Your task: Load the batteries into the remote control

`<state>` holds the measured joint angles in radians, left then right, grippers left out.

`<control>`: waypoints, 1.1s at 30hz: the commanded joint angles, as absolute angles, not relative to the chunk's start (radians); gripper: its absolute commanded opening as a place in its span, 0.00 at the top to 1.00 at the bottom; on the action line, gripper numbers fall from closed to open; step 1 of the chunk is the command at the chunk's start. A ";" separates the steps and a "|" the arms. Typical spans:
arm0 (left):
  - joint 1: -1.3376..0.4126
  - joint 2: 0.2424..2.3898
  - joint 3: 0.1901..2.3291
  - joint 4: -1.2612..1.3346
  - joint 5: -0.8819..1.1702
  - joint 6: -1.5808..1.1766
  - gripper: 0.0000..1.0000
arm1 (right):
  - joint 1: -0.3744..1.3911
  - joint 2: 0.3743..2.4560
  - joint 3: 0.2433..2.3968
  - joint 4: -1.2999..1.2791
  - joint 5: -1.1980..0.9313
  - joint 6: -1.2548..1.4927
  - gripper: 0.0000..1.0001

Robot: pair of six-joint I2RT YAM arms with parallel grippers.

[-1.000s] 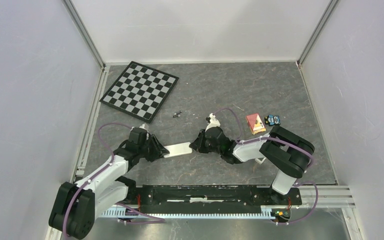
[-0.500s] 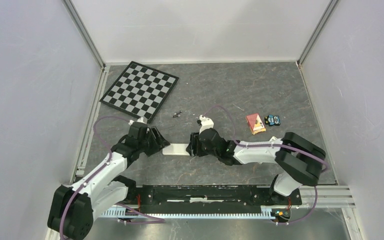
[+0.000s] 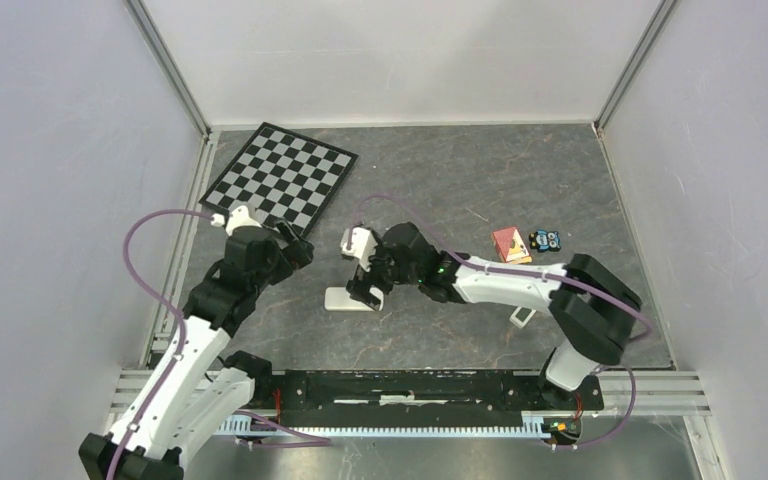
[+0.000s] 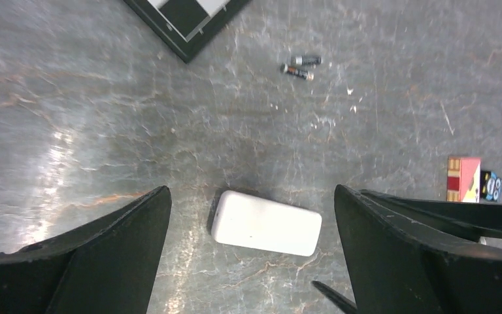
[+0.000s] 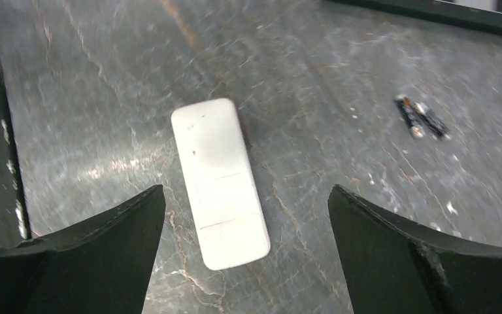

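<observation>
White plastic, plain back upward: remote control (image 3: 352,299) flat on the marbled grey table (image 3: 520,180), front centre, touched by neither gripper. Faint seam lines across the back in the right wrist view; cover seemingly in place, no cell visible inside. Batteries (image 3: 354,229) further back, two dark slim cylinders side by side, well apart from the remote, near the corner of the chessboard (image 3: 280,180).

Judged step: early, with the compartment yet to be opened and nothing loaded. Next, probably: steady the remote with one gripper, work the cover off with the other, then fetch a battery. Calls for a fine pinch on small round things apt to roll.

Right gripper (image 3: 365,285) over the remote, tilted well off vertical, jaws spread wide, empty. Left gripper (image 3: 285,245) off to the left and a little back, above the table, looking down on remote and batteries alike, jaws also wide apart, holding nothing.

Further right, unrelated: small orange box (image 3: 509,245) and blue toy (image 3: 547,240).
</observation>
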<state>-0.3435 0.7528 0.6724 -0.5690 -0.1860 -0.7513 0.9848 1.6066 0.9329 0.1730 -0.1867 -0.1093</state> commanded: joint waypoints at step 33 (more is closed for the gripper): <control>-0.335 0.503 0.835 -0.772 -0.357 -0.628 0.00 | 0.879 1.772 1.015 0.209 0.170 -0.054 0.69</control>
